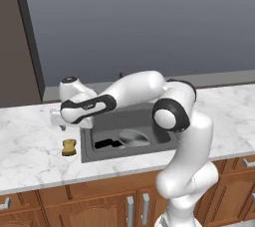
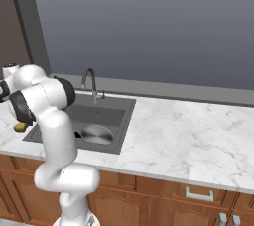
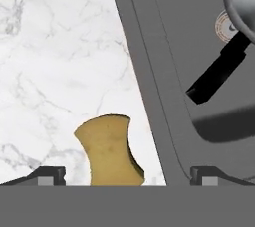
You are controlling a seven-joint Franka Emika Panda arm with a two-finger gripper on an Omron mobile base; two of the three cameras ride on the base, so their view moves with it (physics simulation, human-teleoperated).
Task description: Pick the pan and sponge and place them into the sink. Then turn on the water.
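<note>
A white marble counter (image 1: 30, 151) is seen running over wooden cabinet fronts (image 1: 94, 203), with a plain grey wall (image 1: 139, 22) behind and a dark panel (image 1: 15, 37) at the far left. The dark grey sink (image 1: 87, 154) is set into the marble, and the gooseneck faucet (image 2: 90, 82) is picked out at its back rim in the right base view. The gripper (image 1: 61, 124) is held out over the counter, just off the sink's left rim. From the hand view the two fingertips (image 3: 49, 175) are spread wide apart, nothing between them but air, so the gripper is read as standing apart and empty. The sponge (image 1: 68, 147) is found below the gripper on the marble, just beside the sink rim but not touching it; in the hand view (image 3: 110, 150) it sits between the tips, nearer the left one, well clear of both. How far above it the tips hang cannot be judged for sure. The pan (image 1: 133, 138) is already lying in the basin, off to the gripper's far side beyond the rim, its black handle (image 3: 219, 69) pointed back toward the sponge side.
</note>
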